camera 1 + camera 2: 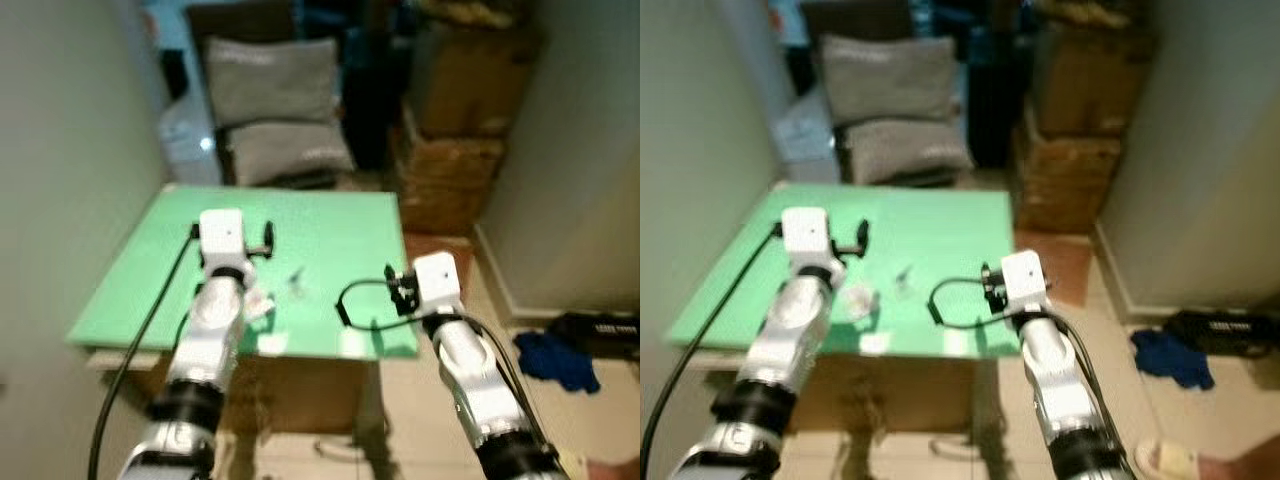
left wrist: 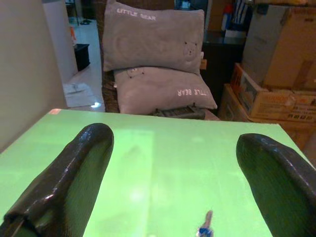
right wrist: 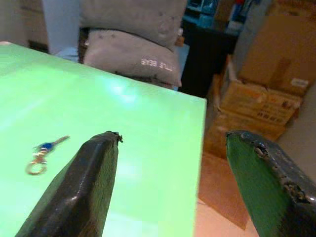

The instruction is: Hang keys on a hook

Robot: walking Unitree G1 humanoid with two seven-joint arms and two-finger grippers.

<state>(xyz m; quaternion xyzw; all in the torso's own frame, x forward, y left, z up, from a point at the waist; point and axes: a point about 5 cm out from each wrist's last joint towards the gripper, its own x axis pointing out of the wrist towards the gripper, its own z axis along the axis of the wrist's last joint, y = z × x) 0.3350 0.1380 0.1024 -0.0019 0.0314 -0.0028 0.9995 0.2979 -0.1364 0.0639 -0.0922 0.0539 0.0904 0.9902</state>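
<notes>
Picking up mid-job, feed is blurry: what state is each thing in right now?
Keys: lying flat on the green table, ungrasped, between the two arms.
Left gripper: jaws open, empty, above the table.
Right gripper: jaws open, empty, near the table's right edge.
Pillows: stacked behind the table.

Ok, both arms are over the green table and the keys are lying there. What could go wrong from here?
1. The keys are small and flat on the green table; wide-open fingers may push them along instead of gripping.
2. They lie between the left gripper and right gripper, so both reaching could clash.
3. The head views are blurred, and I cannot make out a hook, so aiming is uncertain.
</notes>
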